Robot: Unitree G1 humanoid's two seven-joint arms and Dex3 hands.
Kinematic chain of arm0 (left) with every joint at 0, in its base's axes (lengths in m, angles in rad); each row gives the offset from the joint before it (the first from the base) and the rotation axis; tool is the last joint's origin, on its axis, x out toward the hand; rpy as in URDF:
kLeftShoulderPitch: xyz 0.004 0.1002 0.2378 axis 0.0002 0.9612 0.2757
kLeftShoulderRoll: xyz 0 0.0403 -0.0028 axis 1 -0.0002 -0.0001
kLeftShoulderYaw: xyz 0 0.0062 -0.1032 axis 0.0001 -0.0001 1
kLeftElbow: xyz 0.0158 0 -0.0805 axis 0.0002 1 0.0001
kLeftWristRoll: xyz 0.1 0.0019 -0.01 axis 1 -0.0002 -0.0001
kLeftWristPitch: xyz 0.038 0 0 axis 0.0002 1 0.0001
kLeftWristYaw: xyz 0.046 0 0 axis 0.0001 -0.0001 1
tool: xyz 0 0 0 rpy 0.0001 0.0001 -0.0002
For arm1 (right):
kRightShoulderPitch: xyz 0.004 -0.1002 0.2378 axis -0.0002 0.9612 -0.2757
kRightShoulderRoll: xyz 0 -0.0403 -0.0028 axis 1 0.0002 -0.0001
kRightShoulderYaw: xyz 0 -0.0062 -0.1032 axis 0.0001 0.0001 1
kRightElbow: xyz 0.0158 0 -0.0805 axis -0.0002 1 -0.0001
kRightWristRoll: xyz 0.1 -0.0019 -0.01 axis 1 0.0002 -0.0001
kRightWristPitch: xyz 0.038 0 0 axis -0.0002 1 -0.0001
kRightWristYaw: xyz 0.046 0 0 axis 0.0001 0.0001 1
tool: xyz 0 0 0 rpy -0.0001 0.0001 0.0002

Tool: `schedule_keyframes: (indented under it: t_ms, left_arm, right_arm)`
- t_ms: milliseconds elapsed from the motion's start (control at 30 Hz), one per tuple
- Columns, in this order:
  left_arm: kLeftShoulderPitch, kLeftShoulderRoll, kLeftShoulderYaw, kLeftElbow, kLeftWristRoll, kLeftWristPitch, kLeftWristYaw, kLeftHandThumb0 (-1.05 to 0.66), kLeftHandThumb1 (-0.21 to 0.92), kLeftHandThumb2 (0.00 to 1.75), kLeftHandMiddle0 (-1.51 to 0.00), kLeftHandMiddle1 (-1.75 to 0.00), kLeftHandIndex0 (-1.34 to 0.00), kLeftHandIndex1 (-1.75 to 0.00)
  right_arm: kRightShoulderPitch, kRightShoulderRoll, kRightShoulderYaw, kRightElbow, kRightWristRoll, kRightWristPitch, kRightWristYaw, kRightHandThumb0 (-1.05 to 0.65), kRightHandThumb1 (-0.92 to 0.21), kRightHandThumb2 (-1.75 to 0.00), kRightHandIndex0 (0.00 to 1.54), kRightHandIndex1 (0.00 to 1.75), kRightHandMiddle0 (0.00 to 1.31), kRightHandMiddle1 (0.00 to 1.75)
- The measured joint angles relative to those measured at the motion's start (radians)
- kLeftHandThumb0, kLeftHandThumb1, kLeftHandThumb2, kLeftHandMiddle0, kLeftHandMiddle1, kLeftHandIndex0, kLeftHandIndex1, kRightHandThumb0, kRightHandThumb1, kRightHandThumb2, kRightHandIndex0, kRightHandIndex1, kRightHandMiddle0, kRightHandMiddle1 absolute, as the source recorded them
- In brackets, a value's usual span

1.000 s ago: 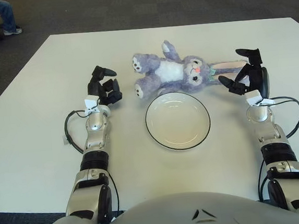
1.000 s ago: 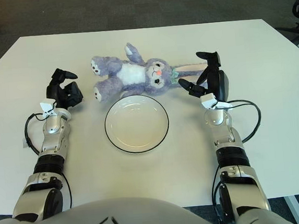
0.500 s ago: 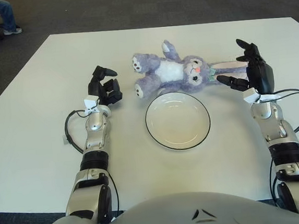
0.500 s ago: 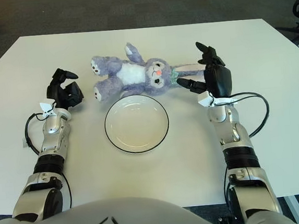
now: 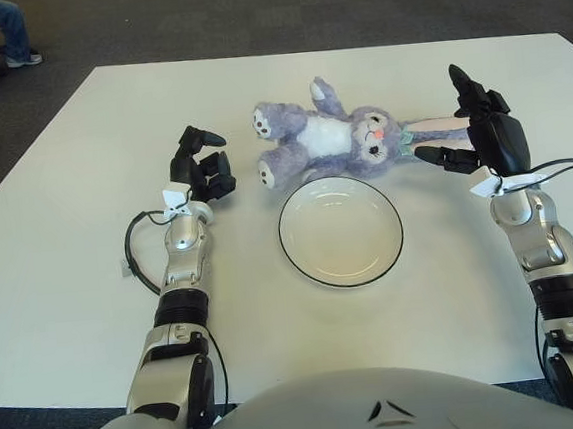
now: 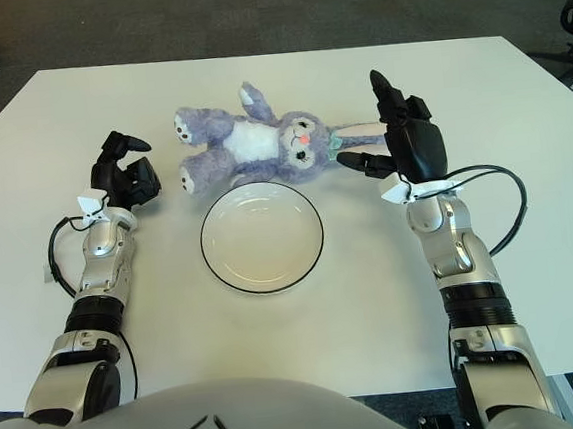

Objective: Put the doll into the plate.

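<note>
Silver jointed arms with black ribbed bands, looping black cables, black fingers [image 5: 203, 138], grey torso shell.

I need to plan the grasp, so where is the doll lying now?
The doll lies on the table just behind the plate, between the left hand and the open right hand beside its ears.

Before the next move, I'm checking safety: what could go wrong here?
1. The right robot hand, fingers spread, is at the doll's long ear; a grasp there may let the body dangle and miss the plate.
2. The doll lies right beside the plate's far rim; dragging it could push the plate.
The left robot hand shows left of the doll.
</note>
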Motion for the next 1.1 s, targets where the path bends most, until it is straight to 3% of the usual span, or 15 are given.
schedule_keyframes:
  t_ms: [200,267,300,400,500,700,800,900,1100]
  left_arm:
    - [0.0,-0.003,-0.002,0.0,0.005,-0.011,0.003,-0.43,0.46,1.13,-1.21,-1.75,-0.5,-1.75]
    - [0.0,-0.003,-0.003,0.0,0.005,-0.016,0.004,-0.43,0.47,1.12,-1.22,-1.75,-0.49,-1.75]
    - [0.0,-0.003,-0.004,0.0,0.005,-0.018,0.003,-0.43,0.47,1.12,-1.22,-1.75,-0.49,-1.75]
    - [0.0,-0.003,-0.007,0.0,0.005,-0.024,0.003,-0.43,0.48,1.11,-1.21,-1.75,-0.48,-1.75]
    - [0.0,-0.003,-0.01,-0.001,0.006,-0.028,0.003,-0.43,0.49,1.1,-1.21,-1.75,-0.47,-1.75]
    - [0.0,-0.003,-0.015,-0.002,0.008,-0.031,0.003,-0.42,0.49,1.09,-1.2,-1.75,-0.47,-1.75]
    - [0.0,-0.003,-0.019,-0.003,0.016,-0.032,0.003,-0.42,0.5,1.09,-1.2,-1.75,-0.47,-1.75]
    - [-0.001,-0.004,-0.021,-0.005,0.02,-0.032,0.004,-0.42,0.5,1.09,-1.2,-1.75,-0.47,-1.75]
    - [0.0,-0.005,-0.023,-0.008,0.025,-0.031,0.011,-0.42,0.5,1.08,-1.21,-1.75,-0.47,-1.75]
  right_arm:
    - [0.0,-0.018,0.0,-0.023,0.0,0.004,0.023,-1.05,-0.92,-0.25,0.0,1.75,0.01,0.09]
    - [0.0,-0.024,0.001,-0.027,-0.003,0.002,0.023,-1.05,-0.92,-0.24,0.0,1.45,0.01,0.1]
    - [0.0,-0.027,0.002,-0.028,-0.006,-0.001,0.023,-1.04,-0.92,-0.23,0.0,1.2,0.0,0.08]
    - [-0.001,-0.038,0.009,-0.028,-0.022,-0.014,0.017,-1.02,-0.92,-0.21,0.0,0.78,0.0,0.03]
    - [-0.004,-0.049,0.025,-0.027,-0.045,-0.026,0.014,-0.98,-0.91,-0.19,0.0,0.57,0.0,0.01]
    - [-0.026,-0.055,0.053,-0.028,-0.05,-0.03,0.035,-0.92,-0.87,-0.17,0.01,0.42,0.0,0.01]
    - [-0.041,-0.057,0.064,-0.034,-0.038,-0.03,0.075,-0.9,-0.85,-0.17,0.01,0.54,0.0,0.04]
    - [-0.05,-0.06,0.071,-0.044,-0.009,-0.031,0.122,-0.94,-0.86,-0.16,0.0,1.18,0.0,0.11]
    - [-0.079,-0.063,0.087,-0.042,0.049,-0.027,0.223,-0.95,-0.87,-0.15,0.02,1.64,0.0,0.14]
